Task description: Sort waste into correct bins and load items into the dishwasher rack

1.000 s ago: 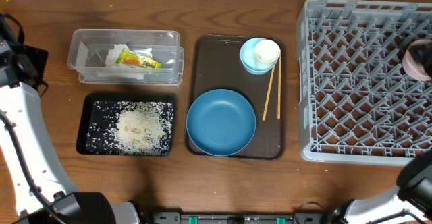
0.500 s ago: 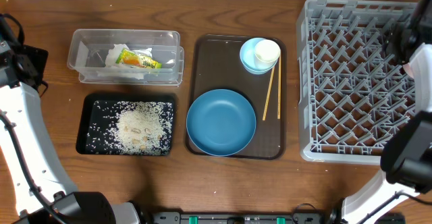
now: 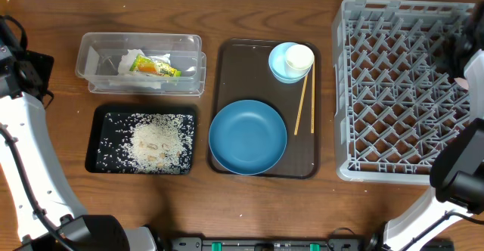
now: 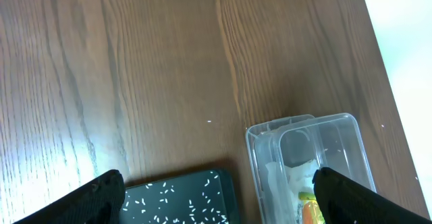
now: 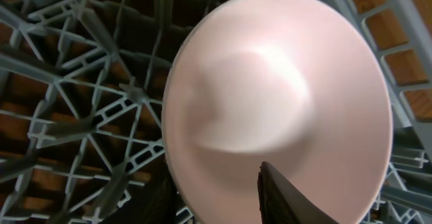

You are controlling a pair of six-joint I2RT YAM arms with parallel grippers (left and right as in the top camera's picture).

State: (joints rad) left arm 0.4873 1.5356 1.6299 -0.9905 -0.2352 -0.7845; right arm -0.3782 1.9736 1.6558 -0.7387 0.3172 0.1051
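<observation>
My right gripper point(image 5: 226, 200) is closing on the rim of the white bowl point(image 5: 277, 96), one finger point(image 5: 283, 197) on its face and the other behind its edge, low over the dishwasher rack point(image 3: 393, 92). Overhead, that arm point(image 3: 461, 54) covers the bowl at the rack's right side. The left gripper point(image 4: 219, 197) hangs open and empty above the bare table left of the clear tub point(image 3: 140, 62) and the black tray point(image 3: 141, 139). Napkin point(image 3: 128, 58) and snack wrapper point(image 3: 155, 68) lie in the tub; rice point(image 3: 155, 141) covers the black tray.
A brown serving tray point(image 3: 227, 69) holds the blue plate point(image 3: 248, 136), the light-blue bowl point(image 3: 278, 63) with the white cup point(image 3: 299, 57) in it, and the chopsticks point(image 3: 305, 103). The rack's pegs point(image 5: 81, 116) stand close around the bowl.
The right arm has turned and come lower over the rack's right side with the white bowl and its fingers have drawn closer together. The left arm and everything else have stayed put.
</observation>
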